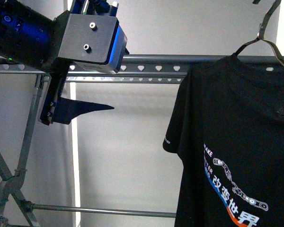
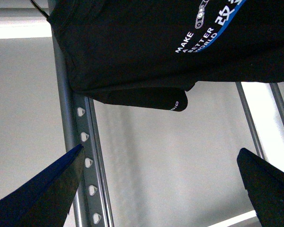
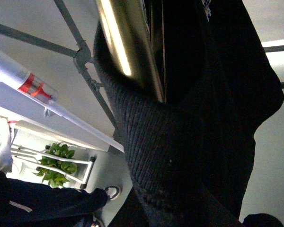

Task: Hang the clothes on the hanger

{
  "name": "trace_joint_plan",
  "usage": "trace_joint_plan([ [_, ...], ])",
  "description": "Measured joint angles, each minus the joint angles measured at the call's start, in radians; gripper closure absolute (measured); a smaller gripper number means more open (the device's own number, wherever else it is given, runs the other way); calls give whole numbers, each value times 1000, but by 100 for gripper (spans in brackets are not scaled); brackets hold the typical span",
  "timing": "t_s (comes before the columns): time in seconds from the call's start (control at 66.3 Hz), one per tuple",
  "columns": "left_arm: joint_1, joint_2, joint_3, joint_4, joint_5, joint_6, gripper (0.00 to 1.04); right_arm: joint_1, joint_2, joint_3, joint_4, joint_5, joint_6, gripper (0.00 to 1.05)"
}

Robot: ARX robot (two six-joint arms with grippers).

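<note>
The clothes [image 1: 236, 123] hang by the hanger [image 1: 151, 60], well apart from the released left end effector [image 2: 161, 149].

A plain indoor room: bare white wall [image 1: 132, 156] in the middle of the front view, a green plant [image 3: 54, 165] on a white shelf [image 3: 85, 160].

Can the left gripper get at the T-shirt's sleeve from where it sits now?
Probably yes. The left gripper is open and points toward the T-shirt. The front view shows only open space between them, in front of the rack rail. The sleeve is the nearest part.
</note>
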Motion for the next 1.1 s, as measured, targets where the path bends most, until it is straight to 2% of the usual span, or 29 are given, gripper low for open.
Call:
trace_joint_plan([
  [0.272,-1,0,0,0,1,0,7,-38,-71,-112,66,-50,4,97],
  [0.483,1,-1,0,0,0,0,7,-48,-112,-232,106,-48,17,97],
  [0.664,0,-1,0,0,1,0,7,-39,-99,-250,106,-10,8,97],
  [0.935,0,-1,0,0,0,0,7,-16,34,-125,87,82,13,97],
  [1.101,0,-1,0,0,0,0,7,2,143,65,40,152,56,97],
])
